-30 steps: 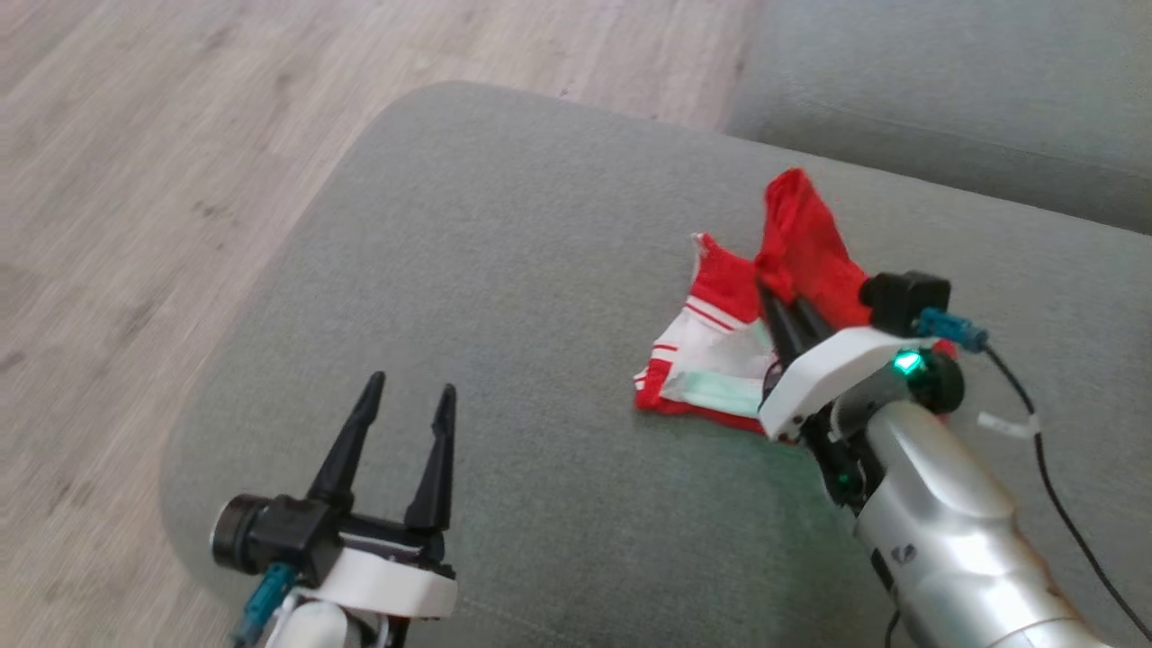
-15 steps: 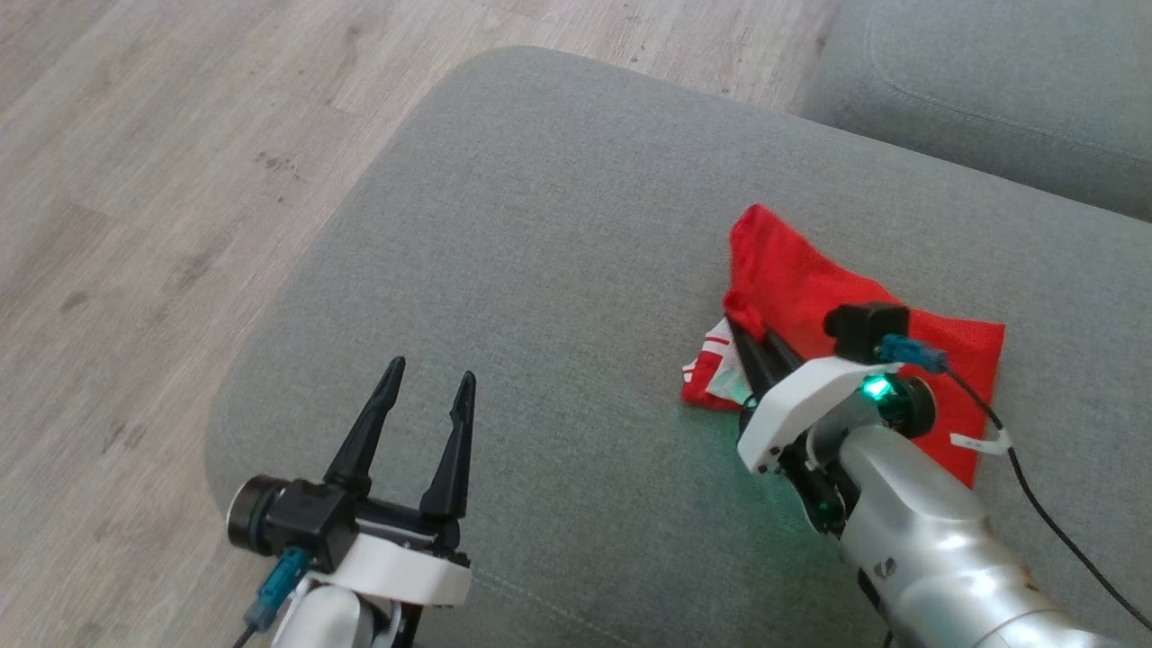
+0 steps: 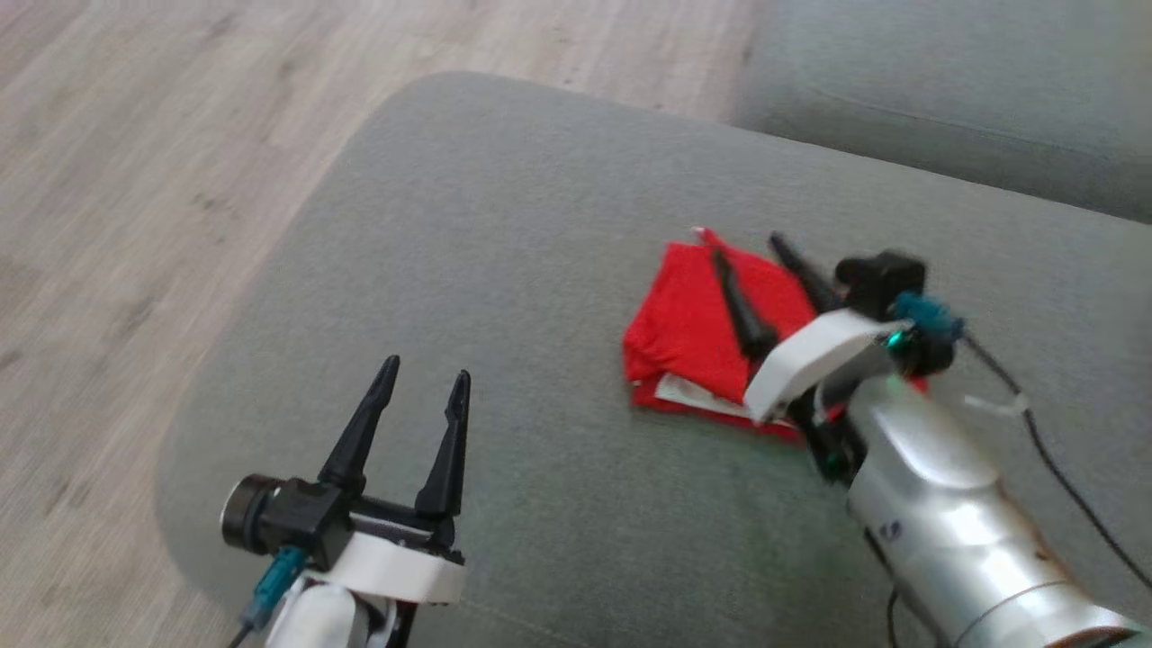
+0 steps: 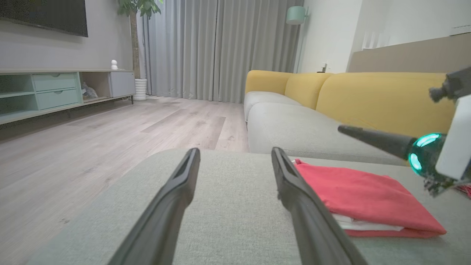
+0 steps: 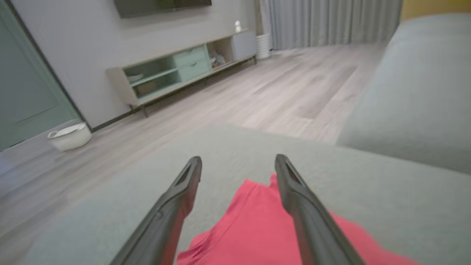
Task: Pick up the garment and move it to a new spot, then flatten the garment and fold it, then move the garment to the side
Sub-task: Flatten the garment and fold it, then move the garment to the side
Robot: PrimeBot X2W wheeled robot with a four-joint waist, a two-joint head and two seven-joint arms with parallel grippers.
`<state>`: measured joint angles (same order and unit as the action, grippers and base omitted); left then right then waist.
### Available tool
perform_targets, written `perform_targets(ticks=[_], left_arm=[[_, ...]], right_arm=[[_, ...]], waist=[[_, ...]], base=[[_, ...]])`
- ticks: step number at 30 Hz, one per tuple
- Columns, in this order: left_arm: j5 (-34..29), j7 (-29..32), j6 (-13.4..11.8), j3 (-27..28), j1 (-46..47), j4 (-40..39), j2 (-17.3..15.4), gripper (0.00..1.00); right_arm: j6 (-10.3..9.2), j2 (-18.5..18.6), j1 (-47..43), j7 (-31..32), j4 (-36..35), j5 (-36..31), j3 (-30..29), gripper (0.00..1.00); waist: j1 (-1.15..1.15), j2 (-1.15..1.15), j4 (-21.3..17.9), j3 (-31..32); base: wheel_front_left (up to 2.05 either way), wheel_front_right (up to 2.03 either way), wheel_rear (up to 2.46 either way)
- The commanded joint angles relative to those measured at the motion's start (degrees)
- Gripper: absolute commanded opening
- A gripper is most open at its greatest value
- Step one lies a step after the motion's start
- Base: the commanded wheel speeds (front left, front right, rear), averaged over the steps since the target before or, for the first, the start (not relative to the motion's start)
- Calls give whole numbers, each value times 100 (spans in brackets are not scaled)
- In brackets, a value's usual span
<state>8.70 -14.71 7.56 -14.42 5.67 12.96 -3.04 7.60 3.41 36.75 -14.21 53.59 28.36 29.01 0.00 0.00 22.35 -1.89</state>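
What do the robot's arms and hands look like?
The left gripper and right gripper each have two long, tapering black fingers on a white mount. A small black camera with a teal plug sits beside each. The right forearm is shiny silver, with a green light and a thin black cable.

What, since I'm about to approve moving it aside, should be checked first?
1. The garment folded: ok, a compact red stack on the cushion.
2. Edges tidy: not ok, a white layer pokes out at the near edge.
3. The right pincer open: ok, jaws apart over the garment, holding nothing.
4. The left pincer free: ok, open, apart from the garment.
5. Room aside: ok, grey cushion shows to the garment's left.
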Motion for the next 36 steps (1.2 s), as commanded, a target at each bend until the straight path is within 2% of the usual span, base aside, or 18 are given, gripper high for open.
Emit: perform_targets(ticks=[1, 5, 9, 13, 17, 21, 27, 36], left_arm=[[-47, -29, -15, 252, 259, -210, -39, 100], [-84, -29, -37, 408, 190, -212, -58, 100], [-129, -29, -69, 561, 103, -59, -102, 100], [-161, -29, -116, 734, 15, -22, -113, 100], [-173, -29, -117, 871, -121, -44, -102, 100], [-173, -29, -102, 969, -262, -84, -81, 100], [-195, -29, -77, 1010, -355, -111, -53, 100], [-132, -29, -35, 887, -115, -152, -15, 100]], right_arm=[[-11, -53, 150, -75, -325, -276, -184, 100], [-11, -52, -461, -77, -1230, -1435, -1274, 100], [-11, -52, -1301, -77, -2329, -2148, -2024, 100], [-11, -53, -2112, -78, -3164, -2417, -2332, 100], [-11, -53, -2753, -78, -3660, -2431, -2487, 100], [-11, -53, -3191, -78, -3869, -2329, -2583, 100], [-11, -53, -3386, -78, -3891, -2251, -2612, 100], [-11, -53, -3001, -65, -3544, -2183, -2630, 100]], waist=[[0, 0, -265, 88], [0, 0, -674, 163], [0, 0, -1033, 233], [0, 0, -1313, 268], [0, 0, -1513, 290], [0, 0, -1588, 282], [0, 0, -1585, 269], [0, 0, -1325, 13]], base=[[0, 0, 0], [0, 0, 0], [0, 0, 0], [0, 0, 0], [0, 0, 0], [0, 0, 0], [0, 0, 0], [0, 0, 0]])
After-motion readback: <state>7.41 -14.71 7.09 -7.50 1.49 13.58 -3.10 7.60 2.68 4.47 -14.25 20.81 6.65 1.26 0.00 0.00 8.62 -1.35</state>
